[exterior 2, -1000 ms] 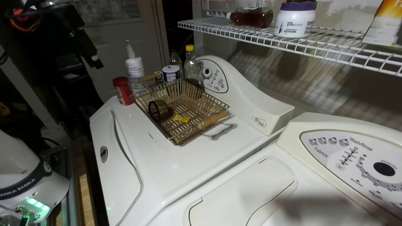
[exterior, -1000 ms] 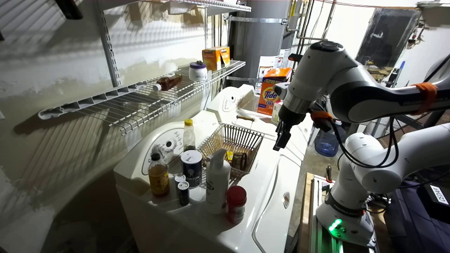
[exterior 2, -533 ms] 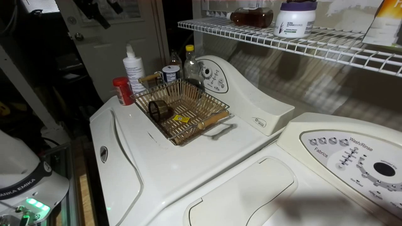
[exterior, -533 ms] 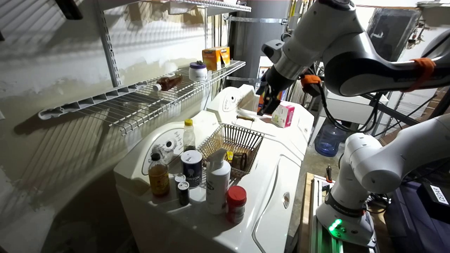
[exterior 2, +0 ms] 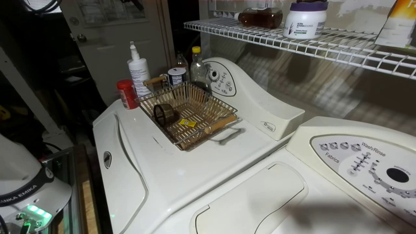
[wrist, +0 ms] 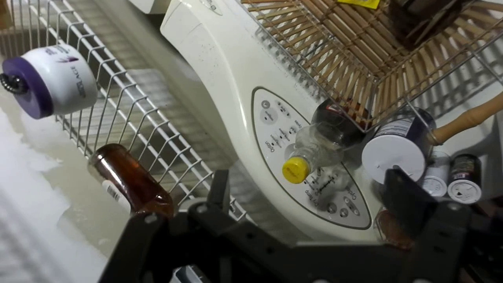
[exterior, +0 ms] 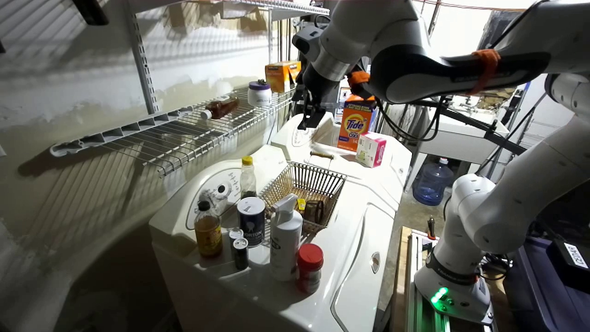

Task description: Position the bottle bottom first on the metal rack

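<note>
While a black gripper (exterior: 308,122) hangs near the long silvery wire rack (exterior: 230,127) in an exterior view, a slim amber black-capped bottle (exterior: 208,235) stands on a white machine (exterior: 345,244). In an exterior view, a brown white-capped bottle (exterior 2: 263,18) lies on the rack. The wrist view shows me empty, wide-spread fingers (wrist: 220,190).

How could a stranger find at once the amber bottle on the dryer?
Find the dryer, which bears the basket. At its end away from the washer, near the blue can, stands the amber bottle; its dark cap sets it apart from the yellow-capped bottle nearby.
</note>
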`<state>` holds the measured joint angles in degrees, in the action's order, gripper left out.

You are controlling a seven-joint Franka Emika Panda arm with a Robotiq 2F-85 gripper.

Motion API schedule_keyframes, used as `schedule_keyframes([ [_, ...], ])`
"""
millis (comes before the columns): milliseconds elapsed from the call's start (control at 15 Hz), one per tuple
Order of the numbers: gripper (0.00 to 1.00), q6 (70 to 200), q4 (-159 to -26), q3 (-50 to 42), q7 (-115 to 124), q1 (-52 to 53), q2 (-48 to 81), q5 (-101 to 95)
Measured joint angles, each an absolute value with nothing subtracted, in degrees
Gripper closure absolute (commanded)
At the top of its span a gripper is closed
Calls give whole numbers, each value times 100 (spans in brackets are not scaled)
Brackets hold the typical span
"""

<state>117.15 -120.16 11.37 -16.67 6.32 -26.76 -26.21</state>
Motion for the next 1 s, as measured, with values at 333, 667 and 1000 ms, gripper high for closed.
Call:
schedule_keyframes([
  [333, 0, 11714, -11744, 1126, -1781, 645, -2377, -2699],
  [667, 0, 11713, -11751, 1126, -1780, 656, -2402, -2698],
  [1000, 0, 11772, -11617, 1012, -2310, 714, -2278, -2698],
])
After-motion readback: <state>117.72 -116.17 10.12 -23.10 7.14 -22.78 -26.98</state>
